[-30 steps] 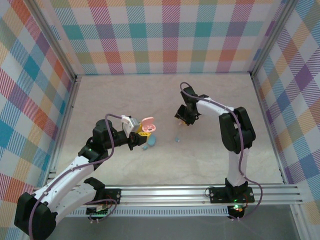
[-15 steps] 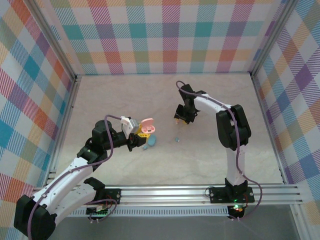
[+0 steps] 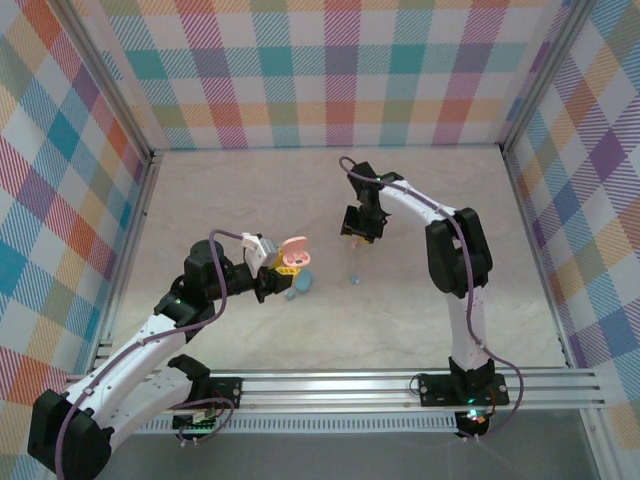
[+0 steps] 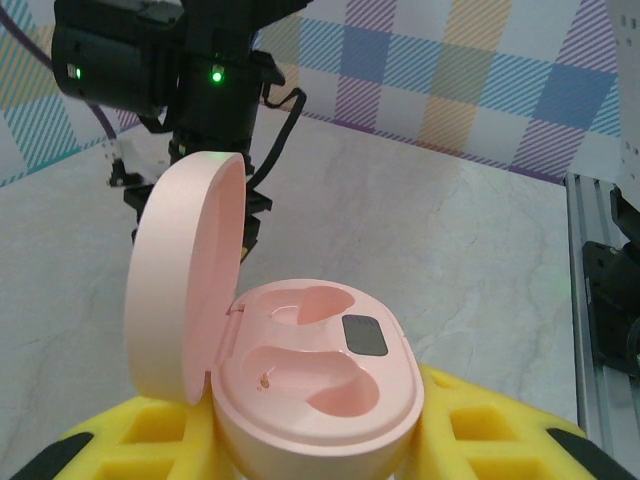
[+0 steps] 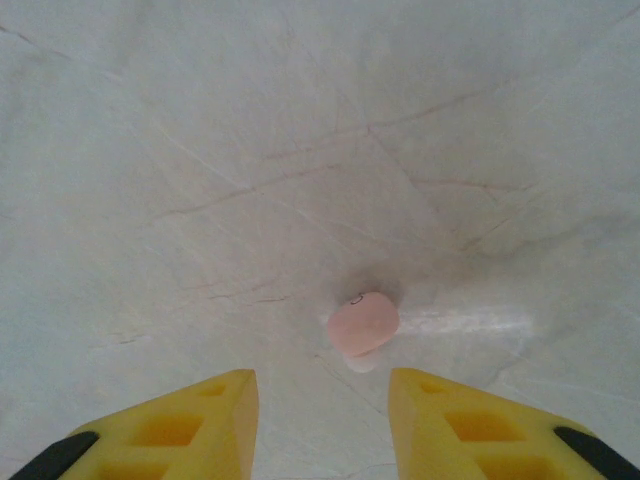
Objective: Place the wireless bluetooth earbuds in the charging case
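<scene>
- Swung the right gripper [image 3: 358, 232] a little left over the last second, away from the spot beside the light blue earbud [image 3: 353, 278].
- Now hovers it over a pale pink earbud [image 5: 362, 325] lying alone on the bare tabletop [image 5: 200, 150], just ahead of the yellow fingertips [image 5: 200, 420].
- Keeps those jaws parted with nothing between them: released, not yet grasping.
- Holds the pink charging case [image 4: 320, 390] clenched in the left gripper [image 4: 315, 445] at the left of the scene, apparently clear of the tabletop, in the same pose as a second ago.
- Shows the lid [image 4: 185, 290] hinged upright and both sockets empty, so no earbud seated yet.
- Leaves a blue case [image 3: 303, 282] on the tabletop just beside the held pink one, on its near right, untouched.
- Reads as lining up on the pink bud to match the pink case, with the blue one probably left for later.
- Calls next for a straight descent, centring the bud between the fingers before closing.
- Looks small, rounded and smooth, so likely to squirt sideways under an off-centre pinch.
- Then needs a carry leftward and nearer to the waiting case, well apart from the bud at present.
</scene>
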